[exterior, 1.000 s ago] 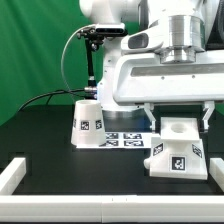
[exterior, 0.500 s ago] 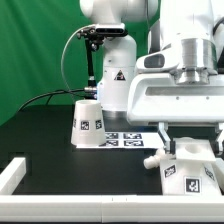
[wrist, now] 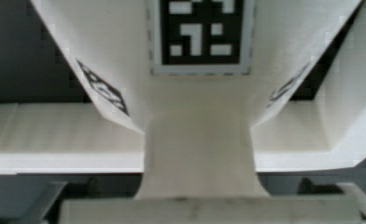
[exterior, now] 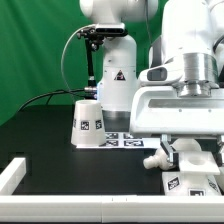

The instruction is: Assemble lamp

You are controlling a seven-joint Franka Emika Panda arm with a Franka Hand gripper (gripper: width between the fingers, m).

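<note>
The lamp base, an angular white part with square tags, sits on the black table at the exterior view's lower right. My gripper stands right over it with the jaws down either side of its upper block, shut on it. In the wrist view the base fills the picture with a tag at its far end, and my gripper shows dark fingers at both sides of the block. The cone shade stands upright to the exterior view's left. A small rounded white piece, perhaps the bulb, lies beside the base.
The marker board lies flat between the shade and the base. A white frame rail runs along the front and up the exterior view's left side. The robot pedestal stands behind, in front of a green backdrop.
My gripper and the lamp base have moved together toward the exterior view's right and nearer the front rail. The shade has not moved.
</note>
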